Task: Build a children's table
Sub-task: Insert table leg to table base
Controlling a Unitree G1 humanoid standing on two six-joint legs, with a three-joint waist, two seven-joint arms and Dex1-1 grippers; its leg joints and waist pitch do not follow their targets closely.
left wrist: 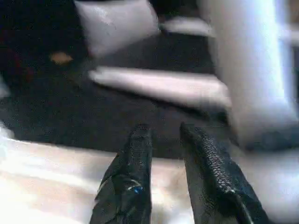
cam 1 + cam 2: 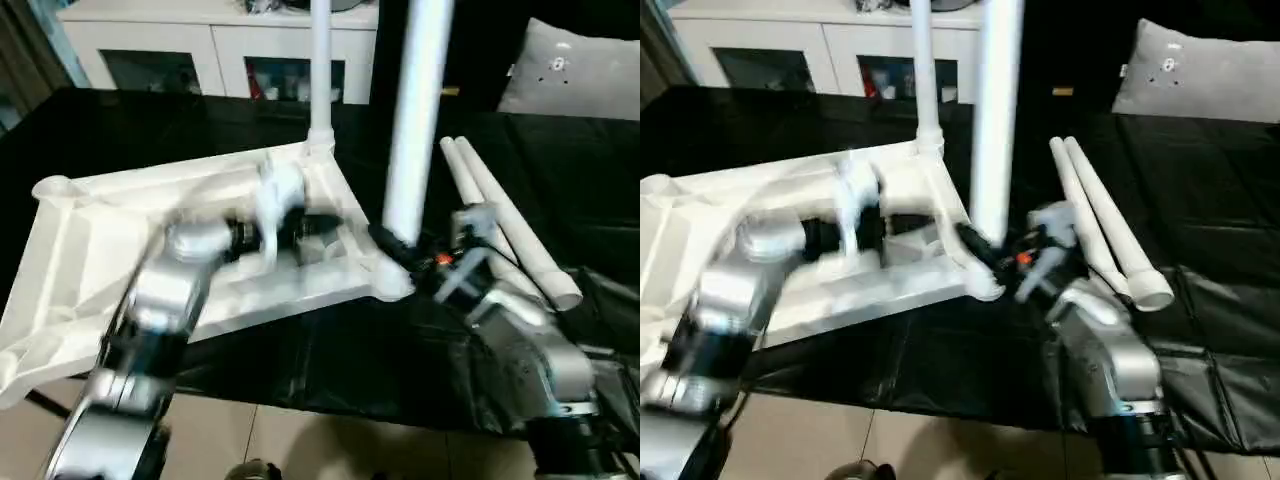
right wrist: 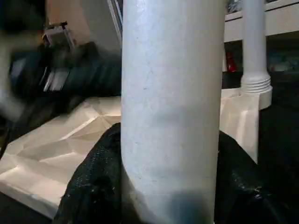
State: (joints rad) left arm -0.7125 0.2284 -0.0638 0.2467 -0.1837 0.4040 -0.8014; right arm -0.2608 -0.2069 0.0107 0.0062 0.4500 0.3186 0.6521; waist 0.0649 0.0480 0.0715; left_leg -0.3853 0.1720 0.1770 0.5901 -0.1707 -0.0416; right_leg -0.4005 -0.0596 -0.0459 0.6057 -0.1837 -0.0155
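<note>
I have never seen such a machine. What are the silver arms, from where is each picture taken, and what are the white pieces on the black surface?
The silver arms belong to a humanoid robot. Two pictures come from cameras in its head and look down over its forearms. The other two come from cameras on its wrists. On the black-covered surface lies a white tabletop, upside down, ribs up. One leg already stands in a far corner. The right gripper is closed around a second leg and holds it upright at the near corner. Two spare legs lie beside it. The left gripper is over the tabletop, fingers slightly apart, holding nothing.
</note>
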